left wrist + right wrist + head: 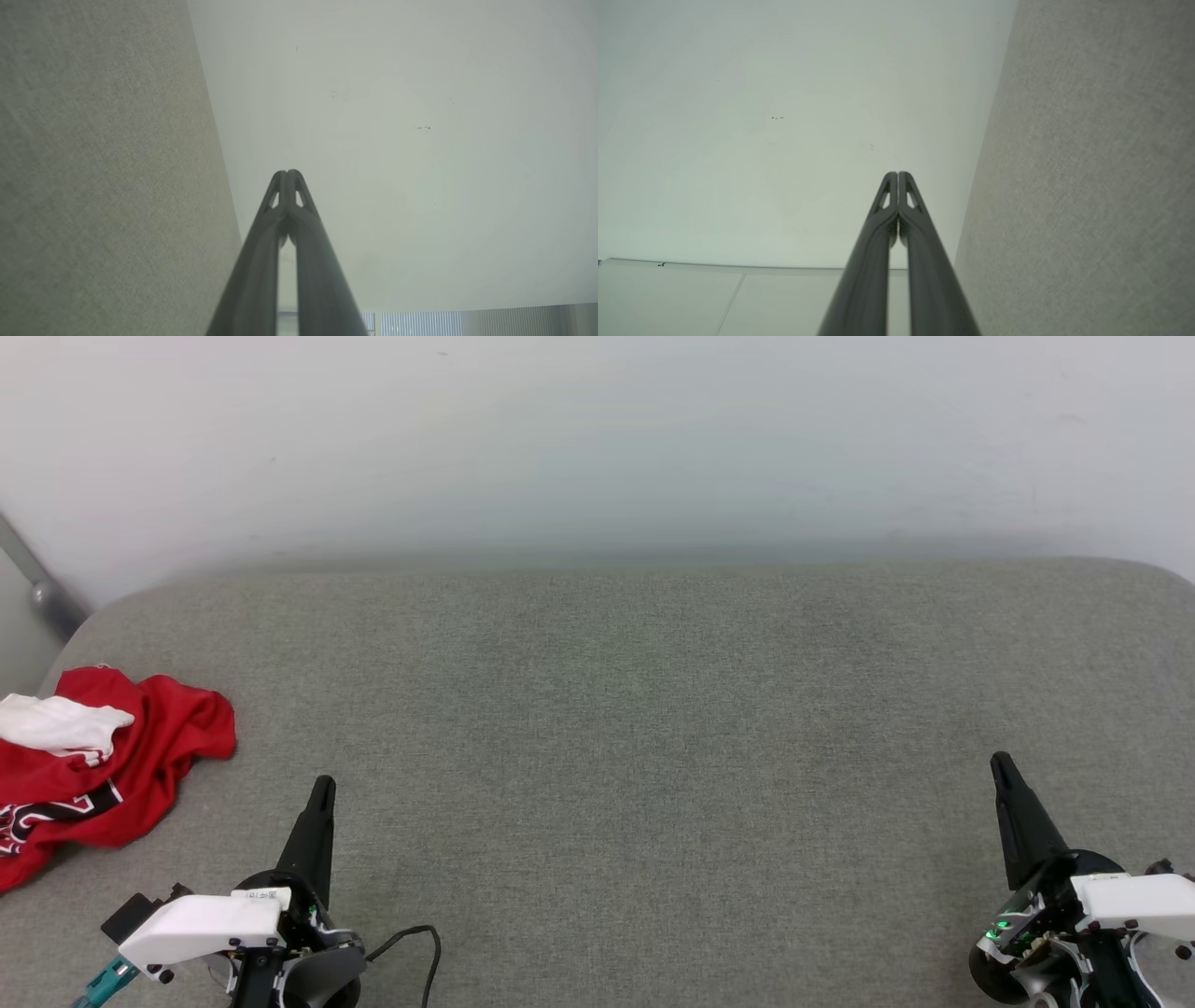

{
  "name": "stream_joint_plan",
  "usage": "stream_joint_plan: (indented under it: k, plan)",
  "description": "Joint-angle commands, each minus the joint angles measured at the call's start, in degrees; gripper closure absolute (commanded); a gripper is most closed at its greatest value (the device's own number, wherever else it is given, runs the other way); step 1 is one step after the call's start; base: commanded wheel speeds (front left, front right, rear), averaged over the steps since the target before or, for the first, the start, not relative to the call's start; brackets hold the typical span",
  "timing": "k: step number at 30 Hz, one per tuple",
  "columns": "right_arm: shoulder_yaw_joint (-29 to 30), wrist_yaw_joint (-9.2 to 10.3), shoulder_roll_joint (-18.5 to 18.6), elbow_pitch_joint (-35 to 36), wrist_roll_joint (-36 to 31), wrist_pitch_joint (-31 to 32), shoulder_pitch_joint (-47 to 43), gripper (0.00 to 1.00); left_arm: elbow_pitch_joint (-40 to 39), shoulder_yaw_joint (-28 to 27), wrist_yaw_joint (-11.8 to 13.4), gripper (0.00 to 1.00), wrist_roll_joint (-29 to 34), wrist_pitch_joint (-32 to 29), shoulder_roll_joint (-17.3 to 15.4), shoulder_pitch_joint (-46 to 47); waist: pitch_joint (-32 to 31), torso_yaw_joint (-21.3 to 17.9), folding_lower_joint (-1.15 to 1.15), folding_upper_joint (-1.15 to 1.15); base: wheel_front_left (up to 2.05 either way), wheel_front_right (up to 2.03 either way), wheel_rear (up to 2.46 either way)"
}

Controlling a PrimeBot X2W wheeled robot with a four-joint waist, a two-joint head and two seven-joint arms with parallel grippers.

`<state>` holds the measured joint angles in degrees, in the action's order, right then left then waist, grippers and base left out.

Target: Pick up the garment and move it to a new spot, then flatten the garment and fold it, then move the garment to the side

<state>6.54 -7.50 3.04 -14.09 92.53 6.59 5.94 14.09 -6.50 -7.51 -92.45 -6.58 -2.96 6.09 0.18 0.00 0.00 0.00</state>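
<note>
The garment (112, 765), red with a white sleeve and black white-outlined lettering, lies crumpled at the far left of the grey fabric surface (616, 728), partly cut off by the head view's left edge. My left gripper (322, 786) rests at the lower left, a short way right of the garment and apart from it, shut with nothing in it. At the lower right stands my right gripper (1001, 763), also shut and empty. In the wrist views both pairs of fingertips meet: left gripper (288, 173), right gripper (897, 175).
A pale wall (597, 439) rises behind the grey surface. A grey metal post (37, 583) leans at the far left by the surface's rounded corner. A black cable (420, 943) loops beside my left wrist.
</note>
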Motion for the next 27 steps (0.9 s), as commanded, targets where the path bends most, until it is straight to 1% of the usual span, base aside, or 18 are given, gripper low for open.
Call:
stream_joint_plan:
  k: [1,16,17,19,23,27]
  plan:
    - [0.1,0.02,-0.3,-0.1,-0.3,0.1,0.8,1.0,0.0,-0.2,-0.1,1.0,0.2,-0.2,0.1,0.4,0.0,0.0,0.0,0.0,0.0,0.0,0.0]
    - [0.0,0.02,-0.3,-0.1,-0.3,0.1,0.8,1.0,0.0,-0.2,-0.1,1.0,0.2,-0.1,0.1,0.4,0.0,0.0,0.0,0.0,0.0,0.0,0.0]
    - [0.0,0.0,0.0,0.0,0.0,0.0,0.0,0.0,0.0,0.0,0.0,0.0,0.0,0.0,0.0,0.0,0.0,0.0,0.0,0.0,0.0,0.0,0.0]
    - [-0.1,0.0,0.0,-1.1,0.0,0.0,-0.7,0.0,1.1,0.2,0.0,0.0,0.0,0.1,0.1,-0.7,0.0,0.0,0.0,0.0,0.0,0.0,0.0]
    - [-0.3,0.0,0.0,-0.9,-0.5,-1.1,-1.3,0.0,0.0,0.7,0.0,0.0,0.5,1.2,0.1,-1.3,0.0,0.0,0.0,0.0,0.0,0.0,0.0]
    - [0.0,0.0,0.0,-0.7,-2.2,-2.3,-1.8,0.0,-1.0,0.5,0.1,0.0,3.6,2.4,0.1,-1.7,0.1,0.0,0.0,0.0,0.0,0.0,0.0]
